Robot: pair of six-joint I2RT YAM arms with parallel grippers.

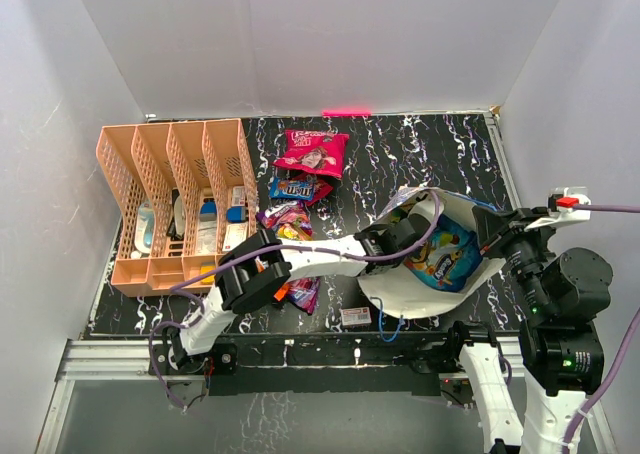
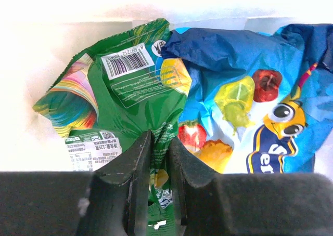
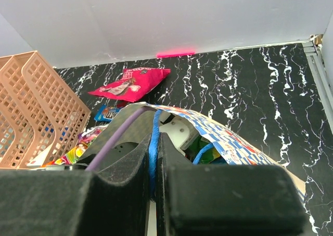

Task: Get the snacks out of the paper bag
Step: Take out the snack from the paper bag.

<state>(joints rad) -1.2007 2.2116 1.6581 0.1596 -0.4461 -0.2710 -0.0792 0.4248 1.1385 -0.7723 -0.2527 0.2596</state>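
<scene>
Green packet [image 2: 130, 106] inside paper bag [image 1: 398, 299], near right: light, crinkly, slippery film, best pinched by an edge. Left gripper [image 2: 159, 142] clamped on its near edge; right gripper [image 3: 156, 142] clamped on blue cord handle [image 3: 154, 127].

Black white-veined table [image 1: 420, 154], peach divider rack [image 1: 170, 199] left, magenta packet [image 1: 312, 151], blue packet [image 1: 297, 187] centre, checkered paper bag [image 1: 388, 294] right, small flat box [image 1: 355, 317] front.

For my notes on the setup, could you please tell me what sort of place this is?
Probably a robot lab test cell, not a home: white walls enclose a black marbled table, and two robot arms are bolted to a metal rail at its near edge.
</scene>
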